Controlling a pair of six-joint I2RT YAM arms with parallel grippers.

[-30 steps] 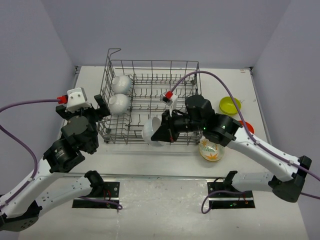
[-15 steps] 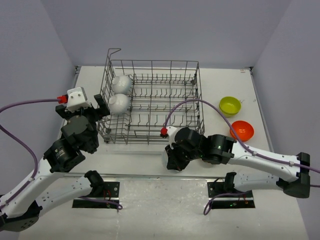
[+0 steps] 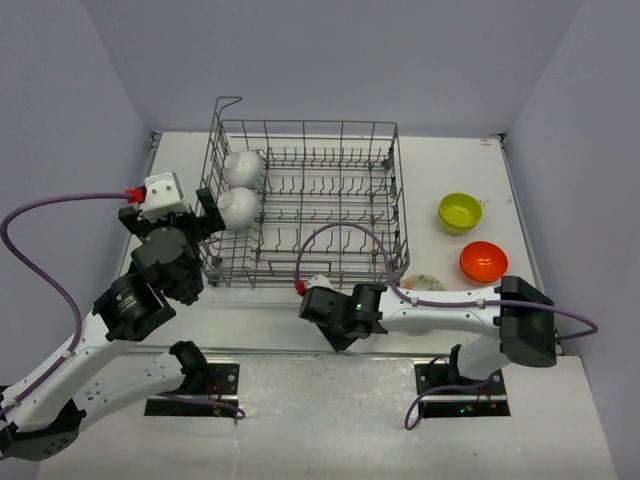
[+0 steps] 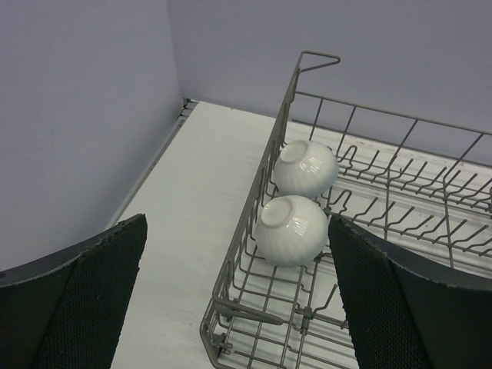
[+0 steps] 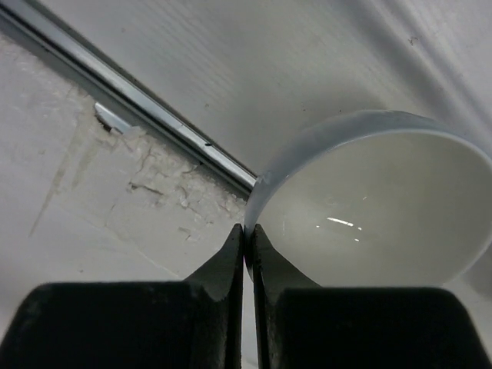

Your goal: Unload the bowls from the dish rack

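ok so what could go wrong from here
1. The right end effector pinches the white bowl by its thin rim alone, so it could pivot or slip out.
2. The open left end effector hangs at the rack wall; reaching for the two bowls inside, a finger could snag wire.

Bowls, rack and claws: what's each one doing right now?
held bowl: white, rim pinched by right claw
right claw: shut on that rim
left claw: open, empty
dish rack: holds two white bowls on edge
yellow-green bowl: upright on table
orange bowl: upright on table
floral bowl: partly hidden by right arm
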